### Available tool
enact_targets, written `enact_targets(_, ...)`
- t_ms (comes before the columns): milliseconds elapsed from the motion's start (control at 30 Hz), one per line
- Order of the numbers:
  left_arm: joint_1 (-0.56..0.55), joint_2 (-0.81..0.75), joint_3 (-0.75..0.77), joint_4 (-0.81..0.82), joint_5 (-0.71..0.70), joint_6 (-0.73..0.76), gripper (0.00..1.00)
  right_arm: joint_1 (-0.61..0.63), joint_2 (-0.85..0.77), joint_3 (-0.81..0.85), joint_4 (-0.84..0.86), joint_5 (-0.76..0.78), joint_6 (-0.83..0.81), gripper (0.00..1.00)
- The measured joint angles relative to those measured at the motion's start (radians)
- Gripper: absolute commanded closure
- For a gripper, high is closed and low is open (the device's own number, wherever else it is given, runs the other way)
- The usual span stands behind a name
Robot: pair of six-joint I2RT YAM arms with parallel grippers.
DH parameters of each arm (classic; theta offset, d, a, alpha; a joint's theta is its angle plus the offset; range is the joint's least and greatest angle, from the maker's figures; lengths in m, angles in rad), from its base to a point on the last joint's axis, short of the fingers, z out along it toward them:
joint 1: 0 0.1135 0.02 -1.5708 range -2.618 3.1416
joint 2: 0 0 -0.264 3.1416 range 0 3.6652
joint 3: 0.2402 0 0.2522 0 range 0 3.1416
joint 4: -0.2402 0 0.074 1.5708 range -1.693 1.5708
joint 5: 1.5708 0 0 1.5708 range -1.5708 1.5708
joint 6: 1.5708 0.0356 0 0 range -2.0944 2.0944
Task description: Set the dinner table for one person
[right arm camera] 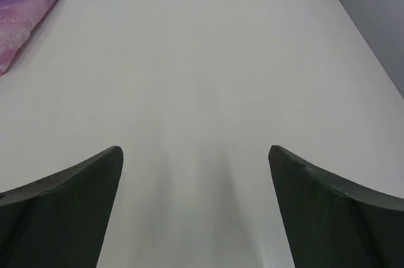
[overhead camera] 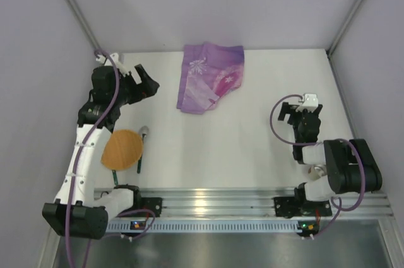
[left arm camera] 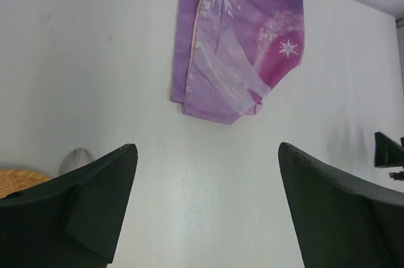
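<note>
The white desk (overhead camera: 252, 154) is seen whole only from overhead. A crumpled purple-pink placemat (overhead camera: 210, 77) lies at its far middle. A round woven plate (overhead camera: 122, 149) sits toward the near-left corner, with a spoon (overhead camera: 143, 133) just beside its right rim, bowl toward the far side. That view places the left fingers (overhead camera: 146, 85) over the far-left part of the desk, to the left of the placemat and apart from it. The right fingers (overhead camera: 300, 111) are over the right side, well apart from every item. From so high up it does not show clearly how far either pair is parted. The wrist views settle that. The left wrist view shows its two dark fingers (left arm camera: 88, 211) spread wide with only bare desk between them. Ahead is the placemat (left arm camera: 240, 41), its white snowflakes and a paler folded-over strip plain to see, detail the overhead view blurs. At the lower left, partly hidden by one finger, are the edge of the woven plate (left arm camera: 19, 183) and the grey bowl of the spoon (left arm camera: 76, 159). The right wrist view shows its fingers (right arm camera: 69, 198) just as wide and empty over plain desk, with only a corner of the placemat (right arm camera: 28, 3) at the upper left; the plate and spoon do not appear there.
</note>
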Motion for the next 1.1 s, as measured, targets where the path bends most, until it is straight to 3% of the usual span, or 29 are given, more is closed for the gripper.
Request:
enact_targets(100, 0.0, 0.013, 0.109, -0.05, -0.011, -0.046, 0.02, 0.001, -0.014, 0.016, -0.054, -0.017, -0.004, 0.01)
enact_targets(167, 0.001, 0.016, 0.14, -0.034, 0.023, -0.081, 0.01, 0.014, -0.056, 0.125, -0.292, -0.029, -0.026, 0.0)
enact_targets(333, 0.0, 0.008, 0.14, -0.023, 0.091, -0.173, 0.02, 0.106, -0.065, 0.722, -0.892, -0.068, -0.063, 0.0)
enact_targets(467, 0.0, -0.006, 0.084, 0.007, 0.119, -0.234, 0.02, 0.253, -0.122, 1.053, -1.065, -0.117, 0.052, 0.0)
enact_targets(567, 0.001, -0.021, -0.023, 0.08, 0.199, -0.34, 0.01, 0.248, -0.182, 1.08, -1.091, -0.237, 0.25, 0.0)
enact_targets(667, 0.001, -0.016, -0.137, 0.175, 0.293, -0.428, 0.02, 0.256, 0.025, 1.389, -1.327, -0.238, 0.355, 0.0)
enact_targets(833, -0.001, -0.01, -0.114, 0.088, 0.254, -0.401, 0.02, 0.581, 0.516, 1.752, -1.607, -0.078, 0.343, 0.04)
enact_targets(900, -0.001, -0.014, -0.068, 0.052, 0.213, -0.375, 0.02, 0.674, 0.67, 1.823, -1.717, -0.048, 0.349, 0.15)
enact_targets(1000, -0.001, -0.04, -0.03, 0.016, 0.164, -0.351, 0.02, 0.772, 0.829, 1.837, -1.868, -0.035, 0.372, 0.18)
enact_targets(1100, 0.0, -0.082, -0.027, -0.028, 0.128, -0.333, 0.02, 0.802, 0.891, 1.837, -1.96, -0.011, 0.398, 0.18)
